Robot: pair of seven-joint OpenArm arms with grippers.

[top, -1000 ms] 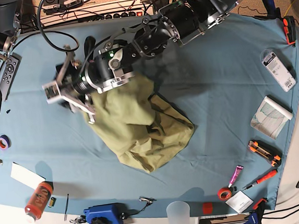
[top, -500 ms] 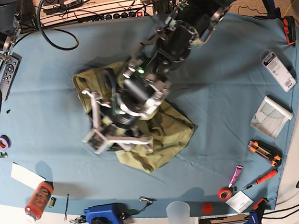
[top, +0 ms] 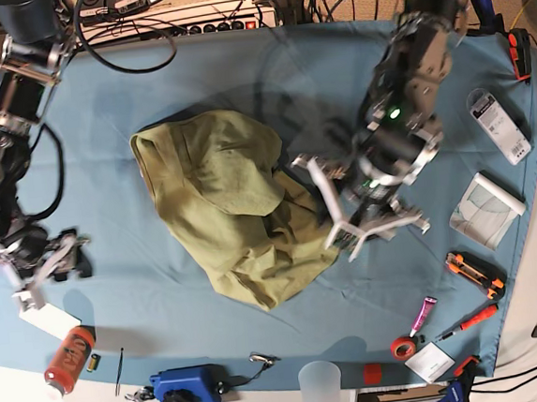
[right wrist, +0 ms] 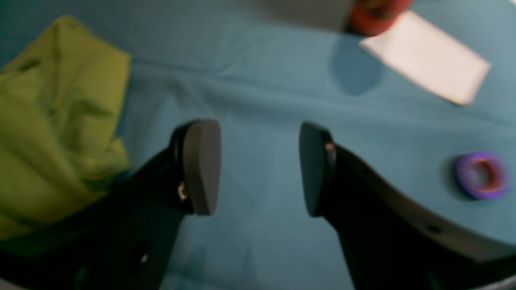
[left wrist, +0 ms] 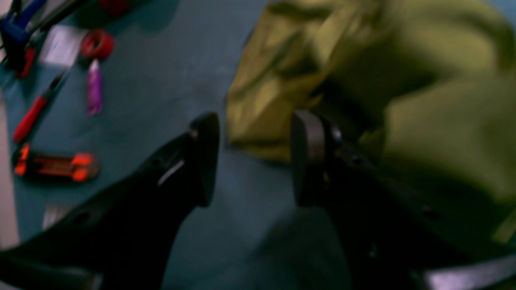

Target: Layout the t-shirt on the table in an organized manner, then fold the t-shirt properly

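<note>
Both tools are off the t-shirt (top: 237,213) now: left tool (top: 369,220) and right tool (top: 44,272) gape empty, and we see it bunched mid-frame on the bench (top: 164,295), not laid out yet.

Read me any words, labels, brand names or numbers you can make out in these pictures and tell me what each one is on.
No text can be read in these pictures.
Orange can: dark lettering, too small to read.
White packet at the table's edge: print too small.
White card by the red tape roll: print too small.
Folded paper: only faint lines show.
T-shirt: no print visible.
Both wrist views: too blurred.
</note>
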